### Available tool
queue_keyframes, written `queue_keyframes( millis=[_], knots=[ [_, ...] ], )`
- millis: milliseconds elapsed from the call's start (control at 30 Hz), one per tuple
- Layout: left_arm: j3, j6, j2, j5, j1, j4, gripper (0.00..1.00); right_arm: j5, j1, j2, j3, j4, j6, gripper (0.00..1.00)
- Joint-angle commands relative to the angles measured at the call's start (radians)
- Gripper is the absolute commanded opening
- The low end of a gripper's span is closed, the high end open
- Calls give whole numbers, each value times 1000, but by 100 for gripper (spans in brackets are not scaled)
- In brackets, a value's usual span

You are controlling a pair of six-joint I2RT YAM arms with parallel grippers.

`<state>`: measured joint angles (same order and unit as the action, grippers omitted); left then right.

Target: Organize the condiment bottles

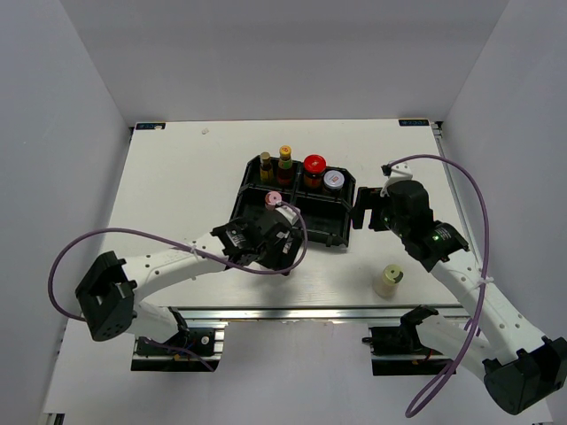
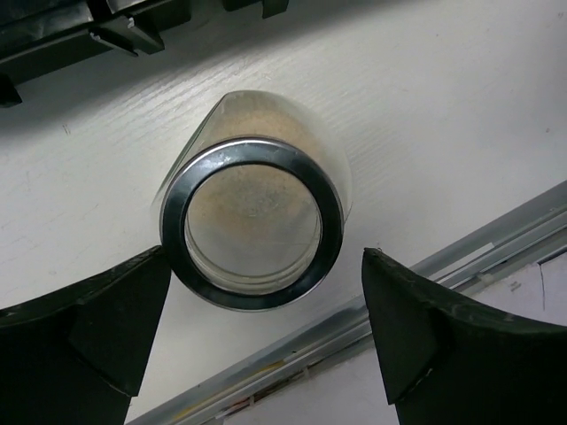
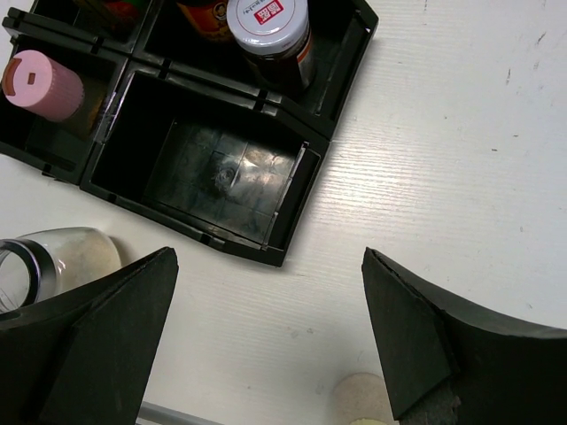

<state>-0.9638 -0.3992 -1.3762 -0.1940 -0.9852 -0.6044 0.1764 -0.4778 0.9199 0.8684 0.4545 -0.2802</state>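
Note:
A clear glass jar (image 2: 252, 221) with a metal rim stands on the table just in front of the black tray (image 1: 332, 232). My left gripper (image 2: 266, 266) is open right above it, a finger (image 2: 97, 328) on each side; the left one is close to the rim. In the top view, this gripper (image 1: 282, 257) hides the jar. The tray holds two slim dark bottles (image 1: 266, 166) (image 1: 285, 162), a red-lidded jar (image 1: 314, 166), a silver-lidded jar (image 1: 333, 180) and a pink-capped bottle (image 1: 274, 199). A cream bottle (image 1: 387, 280) stands on the table. My right gripper (image 1: 361, 212) is open and empty at the tray's right edge.
The tray's front right compartment (image 3: 213, 173) holds nothing. In the right wrist view I see the silver-lidded jar (image 3: 268, 27), the pink-capped bottle (image 3: 42, 84), the glass jar (image 3: 44, 257) and the cream bottle's top (image 3: 363, 398). A metal rail (image 2: 425, 274) runs along the table's near edge.

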Motion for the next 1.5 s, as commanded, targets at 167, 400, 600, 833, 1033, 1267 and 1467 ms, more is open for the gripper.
queue_keyframes(
  millis=[167, 400, 600, 833, 1033, 1267, 1467],
  knots=[
    [-78, -9, -75, -56, -4, -6, 98, 15, 1, -21, -12, -16, 10, 89],
    [-118, -65, -103, -96, -4, -14, 98, 23, 1, -30, -16, -19, 10, 89],
    [-52, 3, -41, -42, -4, 69, 98, 20, 1, -30, -22, -28, 9, 89],
    [-52, 56, -66, -15, -6, 80, 90, 18, 1, -19, -16, -28, 12, 89],
    [-69, 62, -80, -33, -4, 63, 64, 18, 1, -18, -17, -30, 12, 89],
    [-104, 83, -72, -4, -4, 61, 23, 18, 1, -16, -16, -30, 13, 89],
    [-133, 175, -31, 65, -6, 77, 0, 8, 1, -16, -17, -36, 15, 89]
  ],
)
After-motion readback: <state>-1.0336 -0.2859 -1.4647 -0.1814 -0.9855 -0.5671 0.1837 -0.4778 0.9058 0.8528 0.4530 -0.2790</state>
